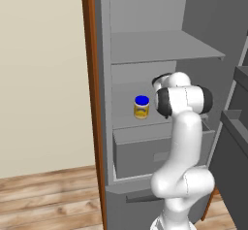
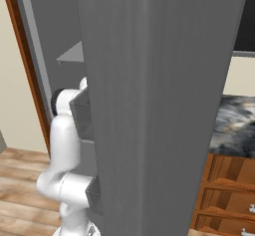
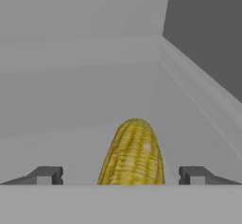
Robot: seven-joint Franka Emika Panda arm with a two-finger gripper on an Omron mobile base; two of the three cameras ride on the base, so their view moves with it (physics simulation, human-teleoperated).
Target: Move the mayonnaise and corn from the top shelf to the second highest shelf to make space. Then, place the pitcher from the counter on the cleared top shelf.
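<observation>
The gripper (image 3: 122, 176) is shown spread wide, both fingertips (image 3: 46, 176) clear of the corn (image 3: 133, 153) lying between them; the cob's near end is cut off. The mayonnaise (image 1: 141, 107) is seen on the second highest shelf (image 1: 125, 120), the hand being hidden behind the arm.

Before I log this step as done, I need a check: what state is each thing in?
corn: lying on the second highest shelf, between the open fingers, untouched.
mayonnaise: upright, lid on, on that shelf.
top shelf: bare where visible.
gripper: open.
fridge door: open.
</observation>
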